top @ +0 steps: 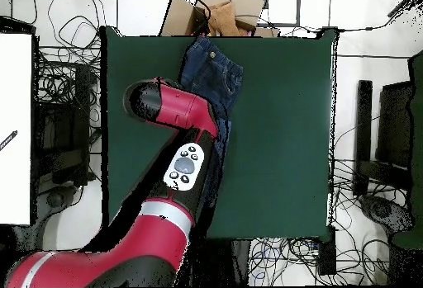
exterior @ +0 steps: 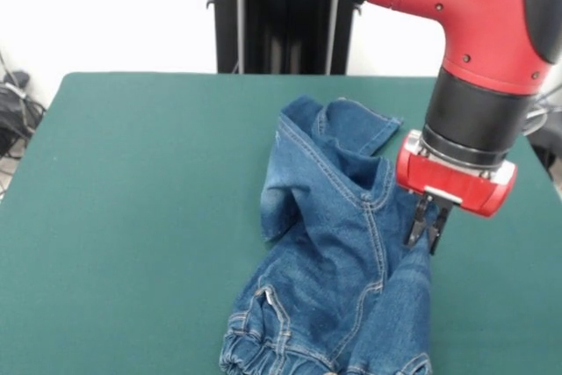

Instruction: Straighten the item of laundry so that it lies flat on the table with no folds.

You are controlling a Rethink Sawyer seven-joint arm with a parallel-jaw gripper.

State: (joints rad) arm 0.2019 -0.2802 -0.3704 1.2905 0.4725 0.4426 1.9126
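— Front view first: where are the jeans?

— On the green table, right of the middle, crumpled. The gathered waistband sits at the picture's bottom edge, and the legs run up away from it. One leg is folded over on itself, with its hem turned back near the top of the heap. Tan stitching and pale faded patches show on the cloth.

— And the gripper?

— It hangs from the red and black arm at the right edge of the jeans, its dark fingers pointing down, their tips at the denim. They sit close together and seem pinched on a bit of cloth there, but the grasp itself I cannot tell for certain.

— Does the overhead view help?

— Not much. The arm crosses the table from below and covers part of the jeans; the gripper is hidden under it. The waist end lies at the table's top edge, beside a brown cardboard box beyond the table.
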